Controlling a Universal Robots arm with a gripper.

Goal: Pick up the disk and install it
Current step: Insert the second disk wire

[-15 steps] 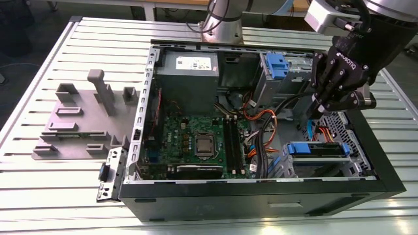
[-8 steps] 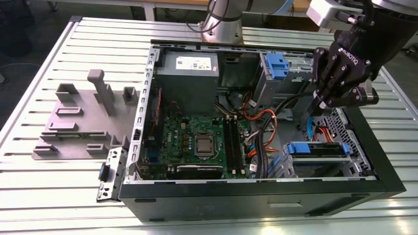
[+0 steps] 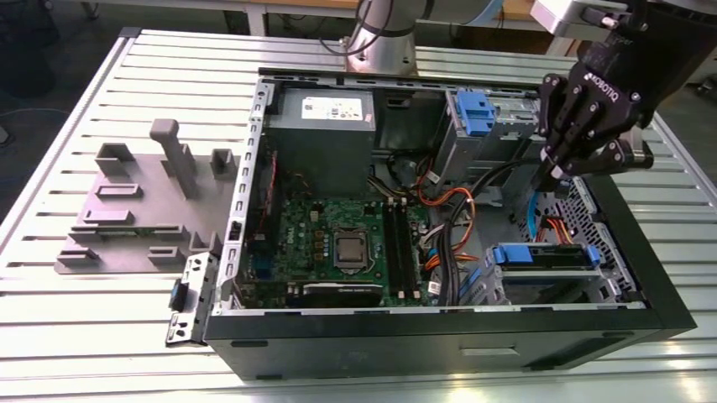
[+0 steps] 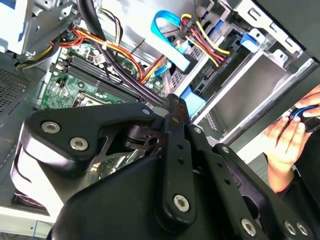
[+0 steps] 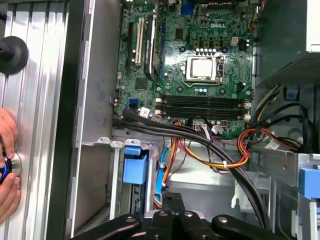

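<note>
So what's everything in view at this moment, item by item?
table: one, silver, slatted, under everything
computer case: one, black, open, on the table
motherboard: one, green, on the case floor
power supply box: one, grey with a white sticker, far end of the case
cables: a bundle, orange, yellow and black, beside the motherboard
drive-bay plastic parts: two, blue, along the case's side at the exterior view's right
fixture: one, grey, at the exterior view's left of the case
person's hands: two, outside the case wall
gripper: one, black, shut and empty, above the drive bays
</note>
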